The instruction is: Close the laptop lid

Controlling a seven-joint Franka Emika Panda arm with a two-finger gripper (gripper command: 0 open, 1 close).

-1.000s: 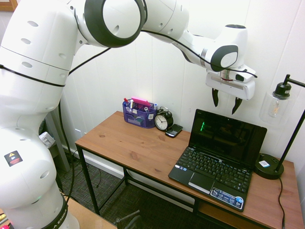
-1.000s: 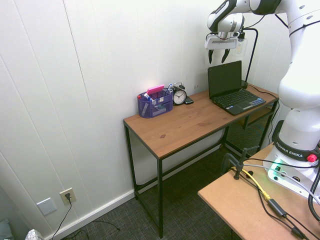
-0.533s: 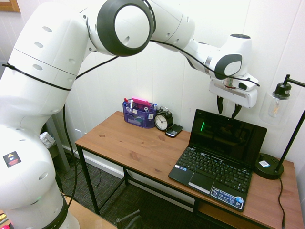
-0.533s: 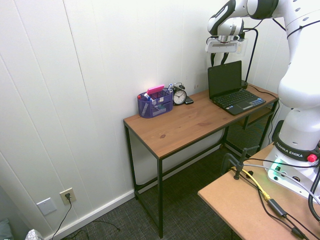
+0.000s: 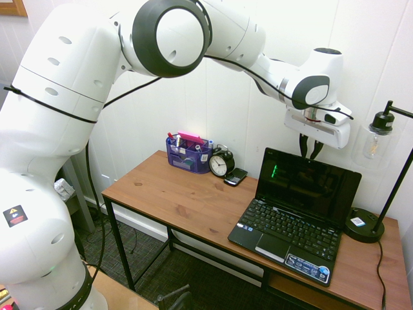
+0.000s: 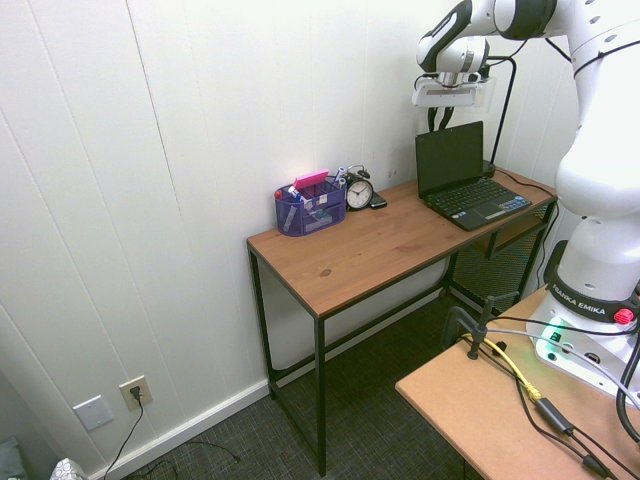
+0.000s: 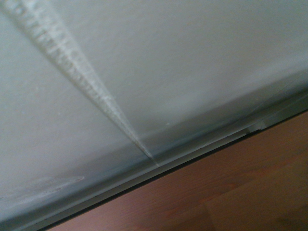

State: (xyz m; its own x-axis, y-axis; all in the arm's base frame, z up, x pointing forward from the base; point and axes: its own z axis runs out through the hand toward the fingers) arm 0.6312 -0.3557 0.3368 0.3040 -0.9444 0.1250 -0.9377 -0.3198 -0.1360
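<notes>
A white arm [image 5: 97,129] reaches across a wooden desk [image 5: 187,200] set against a panelled wall [image 6: 200,120], its gripper [image 5: 308,154] poised just above and slightly behind the top edge of the lid [image 5: 307,184]. The laptop sits at the desk's far end from the organizer, near the lamp [image 5: 377,174]; its lid stands fully open, tilted a little back, dark screen facing the keyboard [image 5: 287,227]. The fingers [image 5: 302,146] point down and look drawn close together, with only a narrow gap between them and nothing held.

The step in hand appears to be the approach: the gripper is lining up behind the lid and has not yet touched it. The next move likely calls for bringing the fingers down against the lid's back face near its top edge, then pushing forward and down in an arc about the hinge, gently enough that the light base does not slide.

A purple organizer [image 5: 188,154], an alarm clock [image 5: 221,163] and a small phone [image 5: 235,176] stand well apart from the laptop. The wrist view shows only wall and desk edge.
</notes>
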